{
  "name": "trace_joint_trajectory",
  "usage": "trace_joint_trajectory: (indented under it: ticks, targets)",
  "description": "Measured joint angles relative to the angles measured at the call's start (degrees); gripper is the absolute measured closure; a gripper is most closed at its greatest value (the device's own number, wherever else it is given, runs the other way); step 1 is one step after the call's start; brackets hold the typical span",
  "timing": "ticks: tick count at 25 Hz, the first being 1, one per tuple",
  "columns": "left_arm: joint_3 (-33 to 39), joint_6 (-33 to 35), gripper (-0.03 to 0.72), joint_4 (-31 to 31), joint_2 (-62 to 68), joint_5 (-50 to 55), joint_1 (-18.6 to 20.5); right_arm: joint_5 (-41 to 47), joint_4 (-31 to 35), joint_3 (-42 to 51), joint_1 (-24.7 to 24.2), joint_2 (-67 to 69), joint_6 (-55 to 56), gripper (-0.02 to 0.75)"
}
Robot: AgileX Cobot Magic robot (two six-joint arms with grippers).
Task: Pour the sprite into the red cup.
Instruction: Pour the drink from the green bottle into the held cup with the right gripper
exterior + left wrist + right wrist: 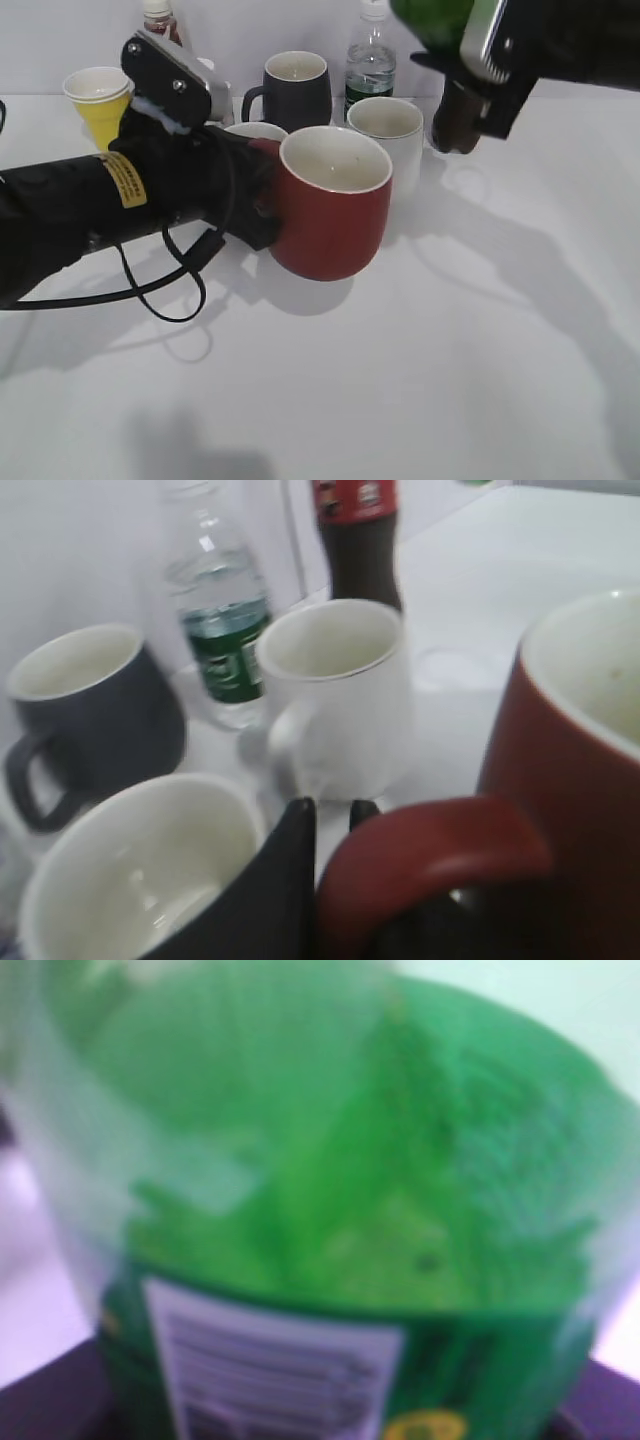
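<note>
The red cup (335, 205) is held up off the table in the middle of the exterior view, upright, its cream inside empty. My left gripper (262, 195) is shut on its loop handle (430, 855) from the left; the fingertips (335, 815) show beside the handle in the left wrist view, with the cup's wall (570, 780) at right. The sprite (430, 18) is held high at the top edge, behind and right of the cup, by my right gripper (462, 38). Only its green body shows there. In the right wrist view the sprite (330, 1190) fills the frame, barcode patch toward me.
Behind the red cup stand a white mug (390, 130), a black mug (295, 90), a clear water bottle (370, 60) and a dark cola bottle (455, 120). Another white mug (255, 130) sits by my left wrist. A yellow paper cup (100, 100) stands far left.
</note>
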Motion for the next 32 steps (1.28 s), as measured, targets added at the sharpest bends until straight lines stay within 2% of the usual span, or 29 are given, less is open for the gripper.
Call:
trace_joint_trajectory:
  ticks: [5, 12, 21, 24, 32]
  targets:
    - [0.0, 0.0, 0.615, 1.5, 0.0, 0.0, -0.4, 2.4, -9.1, 0.0, 0.0, 0.0, 0.0, 0.291]
    - [0.2, 0.0, 0.615, 1.9, 0.1, -0.6, -0.4, 4.7, -17.9, 0.0, 0.0, 0.0, -0.2, 0.291]
    - [5.0, 0.0, 0.615, 2.3, 0.1, -7.5, -0.4, 6.2, -25.0, 0.0, 0.0, 0.0, -0.3, 0.291]
    - [5.1, 0.0, 0.615, 4.7, 0.1, -8.4, -0.4, 6.2, -26.9, 0.0, 0.0, 0.0, -1.1, 0.291]
    - [5.1, -2.2, 0.615, 7.3, 0.1, -9.2, -0.5, 6.7, -27.4, 0.0, 0.0, 0.0, -5.7, 0.291]
